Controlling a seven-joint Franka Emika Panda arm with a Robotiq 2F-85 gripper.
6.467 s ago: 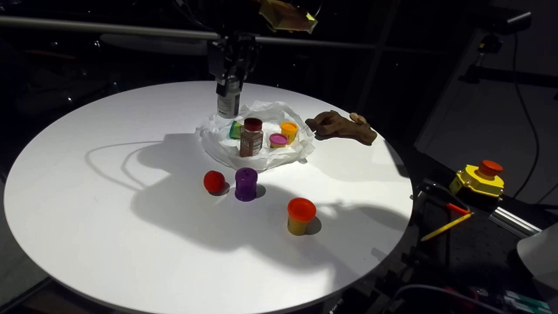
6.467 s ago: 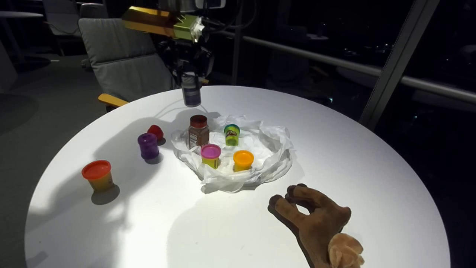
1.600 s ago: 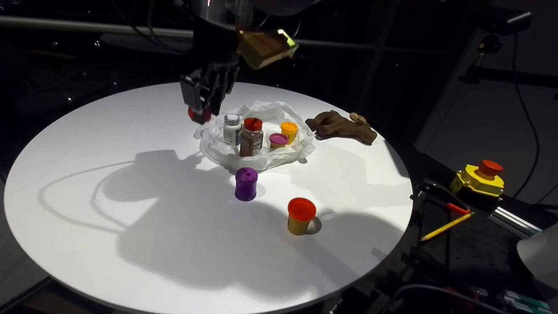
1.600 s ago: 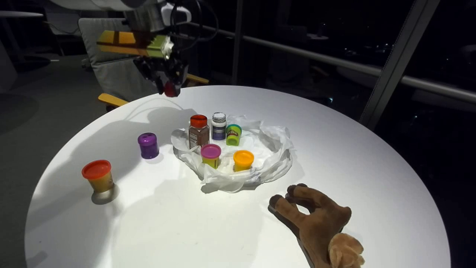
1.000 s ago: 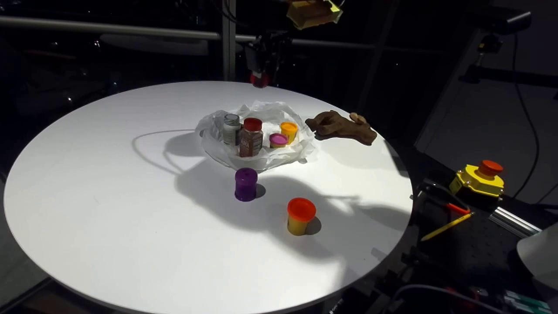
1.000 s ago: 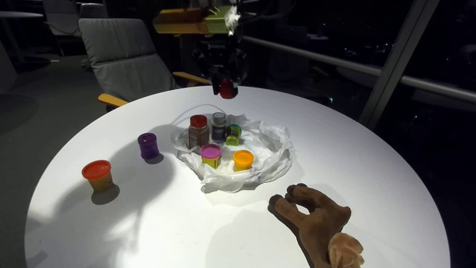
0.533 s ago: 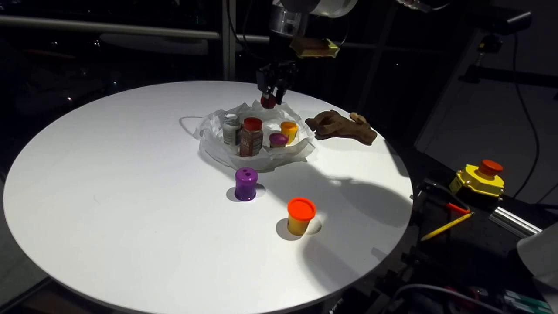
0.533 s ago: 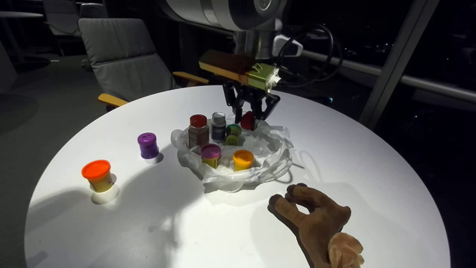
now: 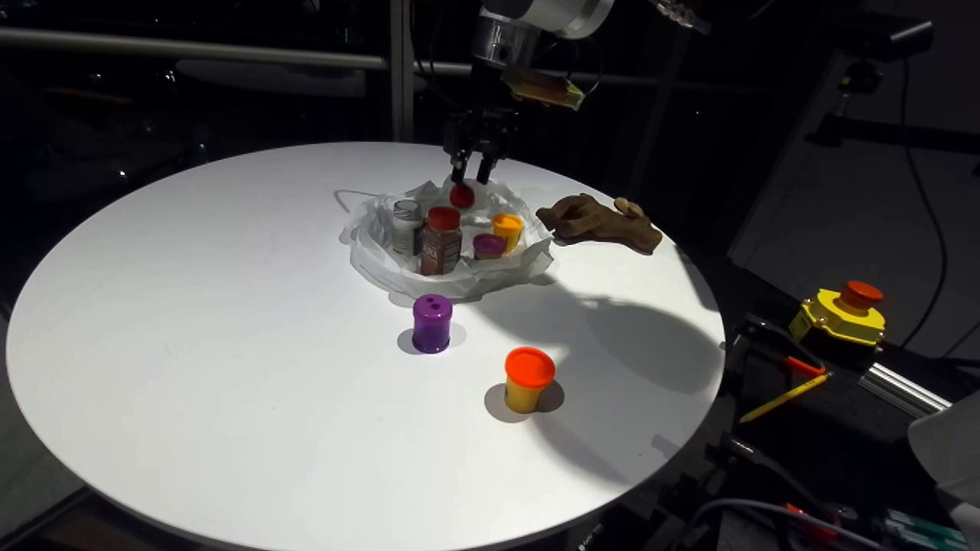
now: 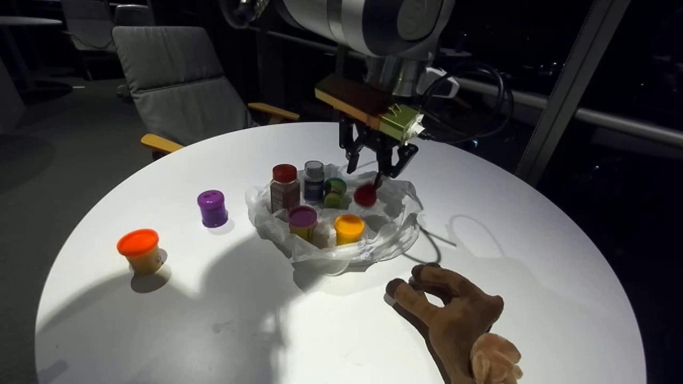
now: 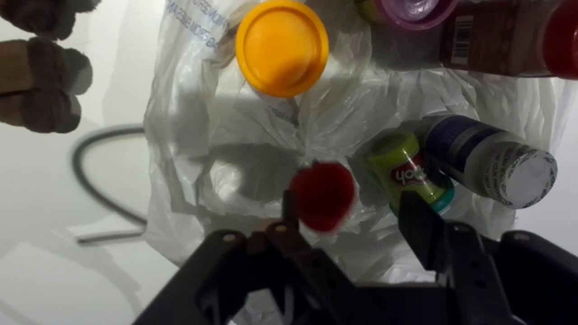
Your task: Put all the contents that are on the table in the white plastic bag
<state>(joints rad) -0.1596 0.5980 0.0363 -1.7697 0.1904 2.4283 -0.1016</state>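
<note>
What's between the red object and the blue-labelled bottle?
The green Play-Doh tub: it lies between the red object and the blue-labelled bottle in an exterior view, and the wrist view shows the same order.

I see room to come in low across the bare desk [image 10: 331,322] between the red-lidded tub [image 10: 141,254] and the plush toy [image 10: 454,324], though the claw [image 9: 471,179] hangs over the bag [image 10: 320,260], where the jar [image 10: 285,193] and bottle [image 10: 314,185] crowd the side nearest the purple pot [image 10: 212,209].
</note>
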